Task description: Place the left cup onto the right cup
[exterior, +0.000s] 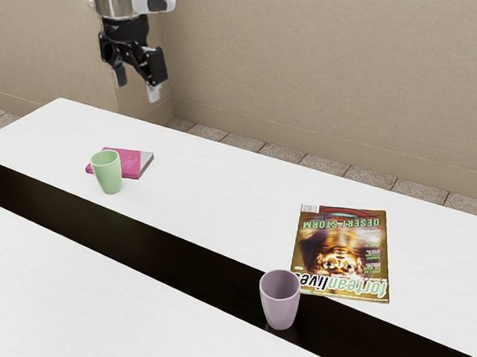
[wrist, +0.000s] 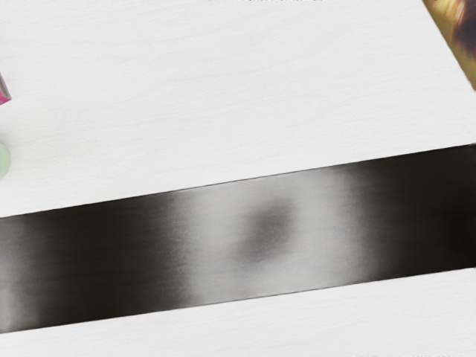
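A green cup (exterior: 107, 171) stands upright on the white table toward the exterior view's left, in front of a pink book (exterior: 126, 162). A purple cup (exterior: 280, 299) stands upright at the edge of the dark gap toward the right, near a magazine (exterior: 344, 251). My gripper (exterior: 137, 80) hangs high above the table, up and behind the green cup, open with nothing between its fingers. In the wrist view a sliver of the green cup (wrist: 3, 159) and the pink book's corner (wrist: 4, 91) sit at one edge.
A dark glossy strip (exterior: 177, 260) runs between two white table tops (exterior: 222, 186). The magazine's corner (wrist: 455, 22) shows in the wrist view. A beige wall and tiled floor lie behind the table.
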Motion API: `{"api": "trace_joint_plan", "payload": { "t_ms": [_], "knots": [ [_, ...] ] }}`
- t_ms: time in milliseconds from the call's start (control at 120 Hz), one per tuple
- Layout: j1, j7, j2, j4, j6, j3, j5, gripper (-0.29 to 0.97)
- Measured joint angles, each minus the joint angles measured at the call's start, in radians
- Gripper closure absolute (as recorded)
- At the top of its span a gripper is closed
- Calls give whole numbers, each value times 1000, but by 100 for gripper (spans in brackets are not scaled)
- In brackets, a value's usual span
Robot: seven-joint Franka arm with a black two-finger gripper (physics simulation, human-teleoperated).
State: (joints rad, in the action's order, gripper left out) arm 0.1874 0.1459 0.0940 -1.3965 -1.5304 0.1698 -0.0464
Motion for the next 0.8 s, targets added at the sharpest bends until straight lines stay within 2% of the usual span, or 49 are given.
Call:
{"api": "trace_joint_plan", "payload": {
  "t_ms": [133,283,392,542,800],
  "knots": [
    [23,-19,-7,-30,-18,-31,-17,0],
    [2,-34,24,-99,-76,55,-25,0],
    [-80,-32,152,-69,-131,86,-4,0],
    [-214,-21,279,-53,-219,44,27,0],
    [-324,34,470,50,-361,38,75,0]
  ]
}}
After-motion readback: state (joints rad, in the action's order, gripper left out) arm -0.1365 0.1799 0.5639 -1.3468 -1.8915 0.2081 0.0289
